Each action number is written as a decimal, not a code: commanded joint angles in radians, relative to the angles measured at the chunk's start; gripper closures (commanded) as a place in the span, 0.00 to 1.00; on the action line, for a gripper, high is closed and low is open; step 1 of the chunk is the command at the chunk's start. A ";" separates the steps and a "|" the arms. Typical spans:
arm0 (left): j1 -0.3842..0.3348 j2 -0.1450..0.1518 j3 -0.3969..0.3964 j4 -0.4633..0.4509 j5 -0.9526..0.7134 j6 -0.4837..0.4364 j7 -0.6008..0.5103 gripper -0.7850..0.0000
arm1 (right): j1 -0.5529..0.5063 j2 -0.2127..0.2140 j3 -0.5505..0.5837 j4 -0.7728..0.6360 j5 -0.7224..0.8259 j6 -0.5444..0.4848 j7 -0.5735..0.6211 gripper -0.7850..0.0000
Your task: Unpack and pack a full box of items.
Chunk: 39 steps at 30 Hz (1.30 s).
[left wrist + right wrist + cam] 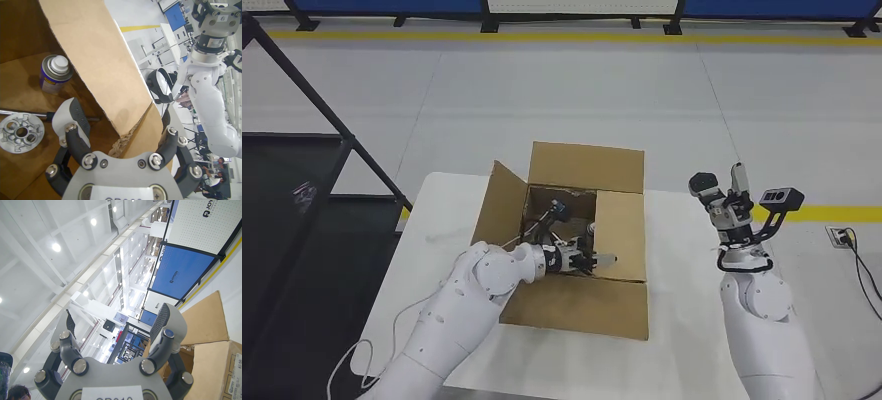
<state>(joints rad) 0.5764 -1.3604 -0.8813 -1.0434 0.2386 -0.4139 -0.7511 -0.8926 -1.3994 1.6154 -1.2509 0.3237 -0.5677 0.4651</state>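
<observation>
box point(587, 165) open, mid-worktop point(682, 340) | inside: spray can point(54, 73) upright, metal disc point(20, 132), rod point(22, 112) | left gripper point(121, 111) down in box, jaws wide, flap edge between them, nothing clamped | right gripper point(117, 313) raised by worktop's right edge, jaws wide, empty | progress: looks early; unpacking unfinished, repacking all ahead
</observation>
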 commanded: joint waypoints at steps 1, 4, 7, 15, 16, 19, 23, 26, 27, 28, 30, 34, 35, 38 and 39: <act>-0.014 -0.008 0.010 0.030 -0.050 -0.019 -0.020 0.00 | -0.003 0.001 -0.001 0.000 -0.001 -0.003 -0.005 0.00; -0.034 -0.020 0.019 0.072 -0.115 -0.048 -0.041 0.00 | -0.011 0.004 0.000 0.000 0.001 -0.005 -0.010 0.00; -0.052 -0.029 0.024 0.107 -0.159 -0.072 -0.061 0.00 | -0.016 0.006 0.001 -0.001 0.005 -0.005 -0.018 0.00; -0.074 -0.032 0.018 0.113 -0.161 -0.115 -0.060 0.00 | -0.026 0.010 -0.010 -0.004 0.017 -0.015 -0.024 0.00; -0.072 -0.032 0.014 0.106 -0.166 -0.118 -0.061 0.00 | -0.026 0.010 -0.012 -0.003 0.019 -0.015 -0.024 0.00; -0.070 -0.028 0.002 0.082 -0.165 -0.123 -0.062 0.00 | -0.025 0.012 -0.015 -0.001 0.025 -0.017 -0.024 0.00; -0.062 -0.025 -0.011 0.044 -0.172 -0.131 -0.049 0.00 | -0.024 0.015 -0.016 0.000 0.033 -0.020 -0.022 0.00; -0.054 -0.026 -0.016 0.018 -0.164 -0.171 -0.011 0.00 | -0.024 0.017 -0.014 0.001 0.037 -0.024 -0.020 0.00; -0.052 -0.027 -0.014 0.013 -0.166 -0.183 -0.004 0.00 | -0.025 0.018 -0.013 0.002 0.039 -0.026 -0.020 0.00; -0.053 -0.028 -0.012 0.010 -0.165 -0.189 0.001 0.00 | -0.027 0.019 -0.012 0.002 0.041 -0.028 -0.020 0.00; -0.055 -0.033 -0.003 0.007 -0.164 -0.201 0.022 0.00 | -0.031 0.021 -0.006 0.002 0.046 -0.035 -0.026 0.00; -0.070 -0.050 0.021 0.017 -0.166 -0.225 0.077 0.00 | -0.047 0.026 0.017 -0.005 0.058 -0.048 -0.041 0.00; -0.075 -0.055 0.030 0.022 -0.166 -0.235 0.091 0.00 | -0.052 0.027 0.025 -0.010 0.066 -0.053 -0.044 0.00; -0.096 -0.075 0.060 0.052 -0.178 -0.250 0.128 0.00 | -0.069 0.031 0.043 -0.022 0.086 -0.063 -0.049 0.00; -0.104 -0.082 0.073 0.063 -0.183 -0.256 0.132 0.00 | -0.076 0.032 0.048 -0.027 0.092 -0.068 -0.051 0.00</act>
<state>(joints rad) 0.4809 -1.4350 -0.8219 -0.9927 0.0600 -0.6648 -0.6253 -0.9626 -1.3683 1.6586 -1.2737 0.4109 -0.6315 0.4158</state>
